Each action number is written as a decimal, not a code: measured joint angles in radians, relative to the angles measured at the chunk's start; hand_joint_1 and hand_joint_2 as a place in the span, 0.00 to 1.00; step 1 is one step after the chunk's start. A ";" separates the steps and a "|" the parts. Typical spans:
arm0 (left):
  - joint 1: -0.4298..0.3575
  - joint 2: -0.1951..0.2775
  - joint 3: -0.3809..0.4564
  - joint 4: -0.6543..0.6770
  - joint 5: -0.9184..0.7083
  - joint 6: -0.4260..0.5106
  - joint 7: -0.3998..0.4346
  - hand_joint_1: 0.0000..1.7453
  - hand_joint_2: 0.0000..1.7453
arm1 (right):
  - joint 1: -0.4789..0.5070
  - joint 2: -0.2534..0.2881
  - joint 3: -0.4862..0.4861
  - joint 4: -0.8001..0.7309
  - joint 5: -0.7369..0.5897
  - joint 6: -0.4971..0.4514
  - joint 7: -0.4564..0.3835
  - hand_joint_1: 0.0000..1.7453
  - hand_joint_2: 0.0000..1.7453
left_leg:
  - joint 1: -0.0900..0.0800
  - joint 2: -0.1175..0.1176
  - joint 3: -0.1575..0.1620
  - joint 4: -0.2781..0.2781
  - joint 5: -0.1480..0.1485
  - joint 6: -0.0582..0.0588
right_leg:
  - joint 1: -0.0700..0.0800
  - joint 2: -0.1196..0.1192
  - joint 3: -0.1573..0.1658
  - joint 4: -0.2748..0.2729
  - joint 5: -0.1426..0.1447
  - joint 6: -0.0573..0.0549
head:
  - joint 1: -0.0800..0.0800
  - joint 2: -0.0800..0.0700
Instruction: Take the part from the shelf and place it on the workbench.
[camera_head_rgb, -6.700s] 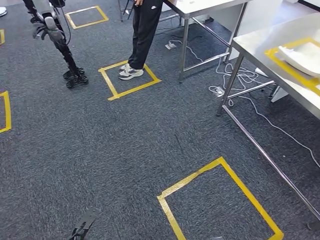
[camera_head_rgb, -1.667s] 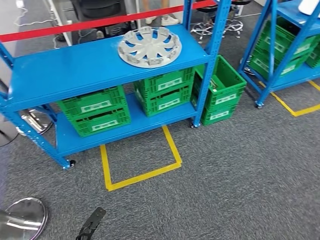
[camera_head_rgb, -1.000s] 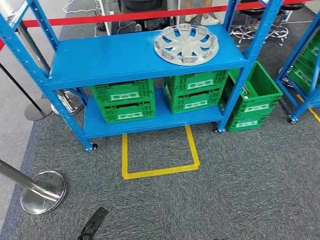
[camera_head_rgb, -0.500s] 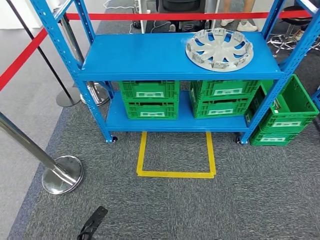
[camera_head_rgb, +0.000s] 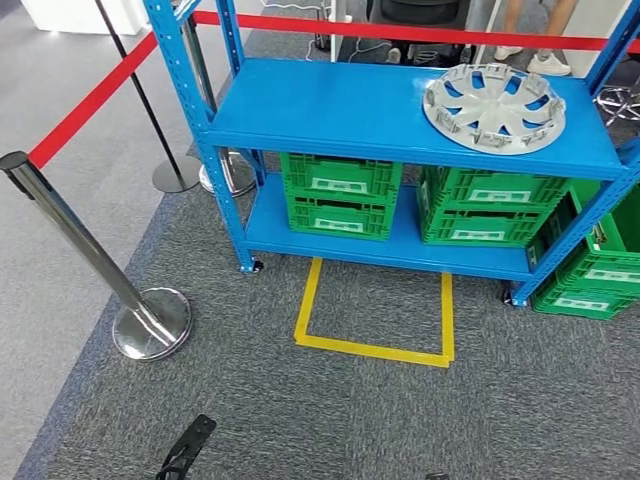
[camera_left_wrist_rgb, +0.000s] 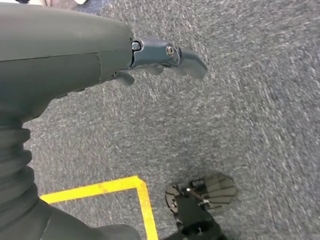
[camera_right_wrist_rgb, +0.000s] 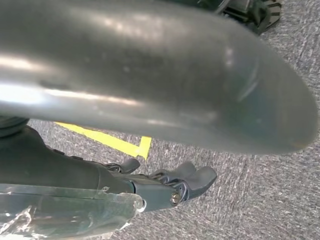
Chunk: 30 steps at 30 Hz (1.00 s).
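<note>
The part, a silver hubcap (camera_head_rgb: 494, 105), lies flat on the right end of the blue shelf's (camera_head_rgb: 340, 110) top board, straight ahead and beyond arm's reach. My left hand (camera_head_rgb: 185, 452) hangs low at the bottom edge of the head view, far short of the shelf. In the left wrist view that hand (camera_left_wrist_rgb: 162, 55) has its fingers stretched out over grey carpet and holds nothing. My right hand (camera_right_wrist_rgb: 166, 182) also hangs over the carpet, fingers apart and empty, near a corner of yellow tape (camera_right_wrist_rgb: 113, 142).
Green crates (camera_head_rgb: 340, 192) fill the shelf's lower board, and another green crate (camera_head_rgb: 596, 265) stands on the floor at its right. A yellow tape square (camera_head_rgb: 373, 320) marks the carpet before the shelf. A chrome stanchion (camera_head_rgb: 151, 322) with red rope (camera_head_rgb: 98, 100) stands left. A person's feet (camera_head_rgb: 547, 62) are behind the shelf.
The camera has turned from the workbench area to the shelf and keeps swinging left, so the shelf and hubcap slide right in the picture. My left hand still hangs low.
</note>
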 joint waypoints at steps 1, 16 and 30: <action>0.001 0.000 0.001 0.000 0.000 0.000 0.000 0.00 1.00 | 0.000 0.000 -0.001 0.000 0.000 0.000 -0.001 0.00 0.00 | 0.000 0.000 0.001 -0.001 0.001 0.000 | 0.000 0.001 0.000 -0.003 0.001 -0.003 | 0.000 0.000; 0.001 -0.003 0.024 0.000 0.002 -0.005 -0.002 0.00 1.00 | 0.001 0.000 -0.013 0.000 0.000 0.000 0.006 0.00 0.00 | -0.003 0.000 0.000 -0.001 0.000 0.015 | -0.002 0.003 0.014 -0.023 0.015 0.022 | 0.001 0.000; 0.015 -0.009 0.092 0.000 0.035 -0.038 0.013 0.00 0.00 | 0.004 0.000 -0.013 0.000 0.032 -0.001 0.024 0.00 0.00 | -0.001 0.000 0.000 -0.001 0.001 0.013 | -0.001 0.003 0.013 -0.022 0.015 0.021 | 0.001 0.000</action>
